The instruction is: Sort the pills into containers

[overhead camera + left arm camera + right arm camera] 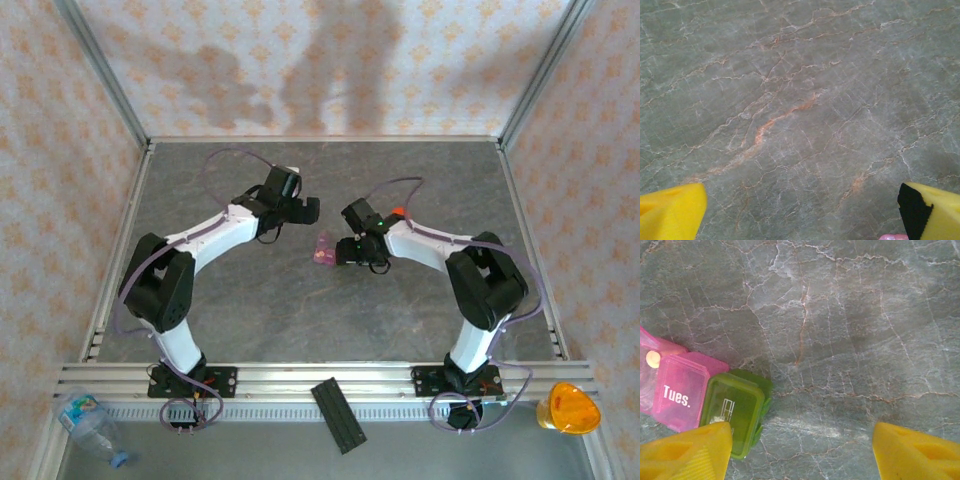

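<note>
Your left hand point(305, 208) hovers over the grey marbled tabletop point(250, 320), left of centre. Its yellow fingers point(670, 212) are spread wide, with bare stone between them.

To its right, near the middle of the tabletop, sits the cluster of containers point(323, 250). These small joined boxes are well apart from the left hand and just beside your right hand point(347, 252).

The right wrist view shows them in a row. First is a translucent pink box point(646, 385) with one round tan pill point(653, 358) showing in it. Next is a pink Tuesday box point(680, 395) with "Tues." printed on its shut lid. Last is a green box point(735, 405), lid shut, with something pale faintly visible inside.

The right hand's fingers stand apart and grip nothing, with bare tabletop between them. The finger on the left of that view point(685, 450) overlaps the green box's near corner, and you cannot tell whether they touch.
</note>
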Available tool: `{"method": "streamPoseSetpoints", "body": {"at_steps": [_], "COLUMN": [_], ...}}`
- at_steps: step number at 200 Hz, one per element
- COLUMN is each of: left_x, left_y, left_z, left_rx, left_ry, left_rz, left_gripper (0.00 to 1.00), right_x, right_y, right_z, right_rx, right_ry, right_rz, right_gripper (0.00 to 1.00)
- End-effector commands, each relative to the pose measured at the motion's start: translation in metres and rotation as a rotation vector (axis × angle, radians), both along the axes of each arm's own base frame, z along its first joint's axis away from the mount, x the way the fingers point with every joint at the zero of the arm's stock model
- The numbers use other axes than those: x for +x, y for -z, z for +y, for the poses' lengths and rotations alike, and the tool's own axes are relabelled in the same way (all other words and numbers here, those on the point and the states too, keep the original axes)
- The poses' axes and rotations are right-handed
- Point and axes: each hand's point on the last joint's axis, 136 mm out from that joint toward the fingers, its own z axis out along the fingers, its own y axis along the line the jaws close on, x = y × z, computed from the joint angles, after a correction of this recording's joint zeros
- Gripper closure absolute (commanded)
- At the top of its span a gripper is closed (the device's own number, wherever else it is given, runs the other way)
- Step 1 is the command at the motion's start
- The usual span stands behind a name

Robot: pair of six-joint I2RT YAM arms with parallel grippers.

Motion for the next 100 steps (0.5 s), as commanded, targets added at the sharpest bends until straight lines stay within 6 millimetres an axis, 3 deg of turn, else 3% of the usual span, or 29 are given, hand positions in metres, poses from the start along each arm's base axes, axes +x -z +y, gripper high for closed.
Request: {"method": "streamPoseSetpoints", "body": {"at_steps": [1, 28, 100], "left_x": [0.002, 0.001, -0.002], "left_y": [0.000, 0.006, 0.023], "left_z": [0.000, -0.003, -0.016], "left_rx": [-0.004, 0.012, 0.026], "left_ry": [-0.014, 0.013, 0.066], "left_rz": [0.037, 0.079, 0.209], "left_gripper": [0.00, 0.01, 0.17], "right_x": [0.010, 0.008, 0.007], "right_y": [-0.006, -0.003, 0.000], "right_z": [0.004, 0.003, 0.000], "right_rx": [-0.007, -0.016, -0.028], "right_ry": [0.009, 0.007, 0.008], "right_rz": [-0.030, -0.021, -0.017], "right_gripper": [0.27, 0.27, 0.27]}}
